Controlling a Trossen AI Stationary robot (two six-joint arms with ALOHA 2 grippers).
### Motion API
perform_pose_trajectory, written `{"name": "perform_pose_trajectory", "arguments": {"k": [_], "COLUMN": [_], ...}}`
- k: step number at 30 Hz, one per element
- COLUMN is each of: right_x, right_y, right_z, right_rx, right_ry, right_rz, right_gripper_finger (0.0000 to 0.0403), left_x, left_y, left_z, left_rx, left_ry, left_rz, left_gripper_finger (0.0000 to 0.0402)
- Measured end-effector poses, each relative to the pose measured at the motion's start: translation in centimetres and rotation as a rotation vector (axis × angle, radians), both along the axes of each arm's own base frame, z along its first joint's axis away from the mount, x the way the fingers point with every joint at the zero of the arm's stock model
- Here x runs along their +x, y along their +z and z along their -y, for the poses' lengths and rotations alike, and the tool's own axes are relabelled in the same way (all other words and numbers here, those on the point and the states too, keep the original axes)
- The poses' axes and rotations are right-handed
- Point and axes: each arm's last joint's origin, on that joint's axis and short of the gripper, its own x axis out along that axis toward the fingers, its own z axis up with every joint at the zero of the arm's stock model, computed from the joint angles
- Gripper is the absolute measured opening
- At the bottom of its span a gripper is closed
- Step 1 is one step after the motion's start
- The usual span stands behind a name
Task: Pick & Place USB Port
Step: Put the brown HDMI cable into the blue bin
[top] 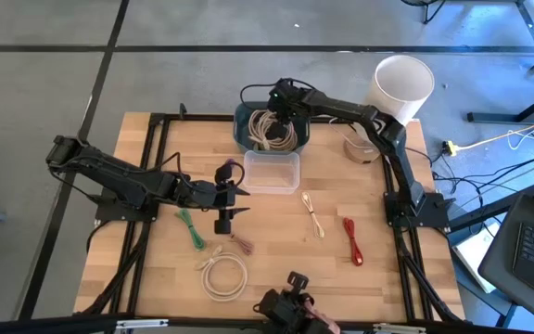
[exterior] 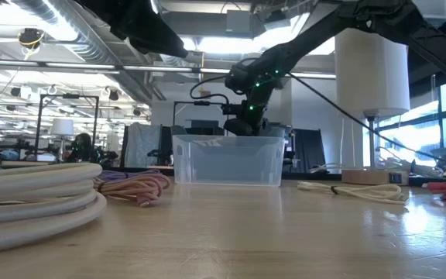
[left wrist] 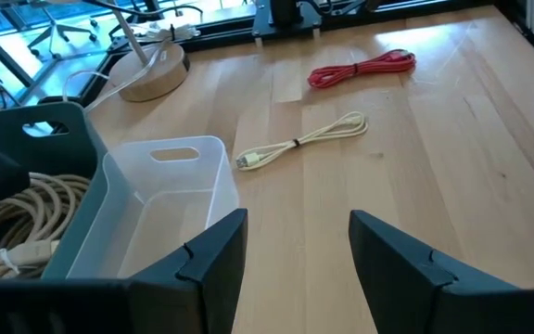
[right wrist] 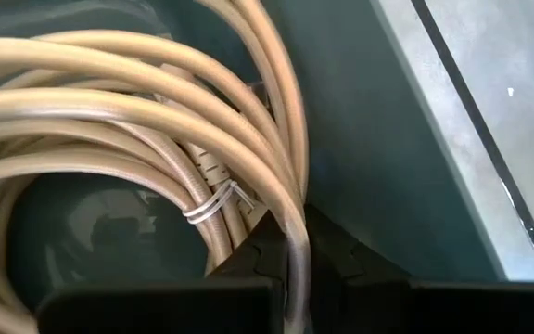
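The wooden table [top: 276, 250] carries everything here. At its far edge sits a dark blue bin [top: 246, 137] filled with coiled beige cables [top: 269, 130], and just in front of it, touching or nearly so, stands a clear plastic box [top: 272, 173]. Near the table's far right corner stands a lamp with a white shade [top: 401, 85], and its round wooden base rests on the table.

The right arm reaches across to the blue bin, and the right gripper [right wrist: 290, 243] is down inside it, its fingers pinching one strand of the cable coil [right wrist: 137, 121], which is bound by a small white tie [right wrist: 213, 200].

The left arm lies low across the left side of the table, and the left gripper [left wrist: 290, 255] hovers beside the clear box with its fingers spread apart, holding nothing.

Loose on the boards lie a white cable coil [top: 222, 276] near the front, a green cable [top: 191, 228], a small cream cable [top: 314, 217], a red cable [top: 352, 241] to the right, and a pink cable [exterior: 134, 186] near the white coil.
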Motion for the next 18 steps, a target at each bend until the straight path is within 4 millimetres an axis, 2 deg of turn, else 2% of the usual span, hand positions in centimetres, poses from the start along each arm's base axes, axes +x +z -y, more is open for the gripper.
{"name": "perform_pose_trajectory", "arguments": {"k": [3, 8, 11, 15, 18], "right_x": [0.0, 0.2, 0.3, 0.3, 0.2], "right_y": [0.1, 0.3, 0.8, 2.4, 4.7], "right_z": [0.0, -0.2, -0.5, -1.2, -2.1], "right_rx": [0.011, 0.004, -0.020, -0.092, -0.126], "right_ry": [-0.002, 0.000, -0.005, -0.023, -0.013], "right_rz": [0.010, 0.022, 0.020, 0.013, 0.053], "right_gripper_finger": [0.0047, 0.0143, 0.0188, 0.0215, 0.0216], "left_x": [0.0, 0.0, 0.0, 0.0, 0.0], "left_y": [0.0, 0.0, 0.0, 0.0, 0.0], "left_z": [0.0, 0.0, 0.0, 0.0, 0.0], "left_rx": [0.000, 0.000, 0.000, 0.000, -0.001], "left_ry": [0.000, 0.000, 0.000, -0.001, -0.003], "left_rz": [0.000, 0.000, 0.000, -0.001, 0.000], "left_gripper_finger": [0.0184, 0.0184, 0.0184, 0.0184, 0.0184]}}
